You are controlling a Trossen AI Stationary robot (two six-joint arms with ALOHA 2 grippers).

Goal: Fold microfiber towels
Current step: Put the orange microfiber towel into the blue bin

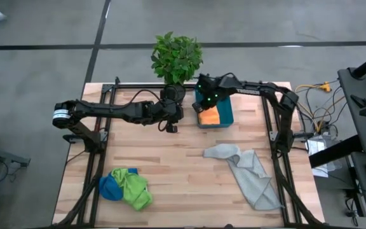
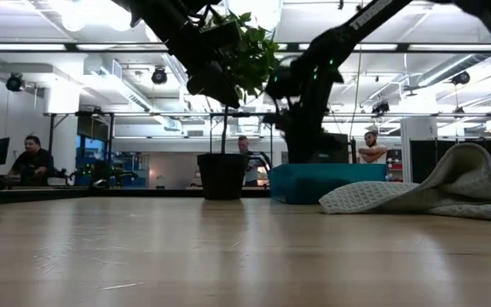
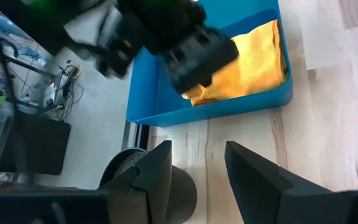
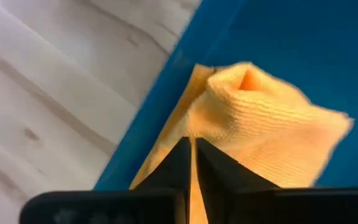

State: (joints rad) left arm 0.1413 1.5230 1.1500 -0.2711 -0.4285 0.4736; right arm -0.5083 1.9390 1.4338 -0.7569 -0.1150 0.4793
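The orange towel (image 1: pixel 211 117) lies in the teal bin (image 1: pixel 227 116) at the table's far middle. My right gripper (image 1: pixel 203 107) reaches down into the bin and is shut at the towel's end near the bin's left wall (image 4: pixel 135 155). To the left of the bin, my left gripper (image 3: pixel 197 165) hangs open above the bare table with nothing between its fingers. The pale grey towel (image 1: pixel 245 170) lies crumpled on the table at the right. The blue towel (image 1: pixel 110 187) and the lime green towel (image 1: pixel 135 189) lie heaped together at the near left. My right gripper is shut over the orange towel, with none of it pinched between its two fingertips; a thin strip of orange shows between them. The fingers come from above, pointing steeply down. The towel rests in the bin, and a fold (image 4: pixel 260 106) bulges up just beyond the fingertips.
A potted plant (image 1: pixel 176 57) stands at the far edge, its dark pot (image 3: pixel 126 171) close beside my left gripper. The bin's walls (image 3: pixel 166 102) stand around the orange towel. Bare wood lies in the table's middle and near side (image 1: pixel 183 184).
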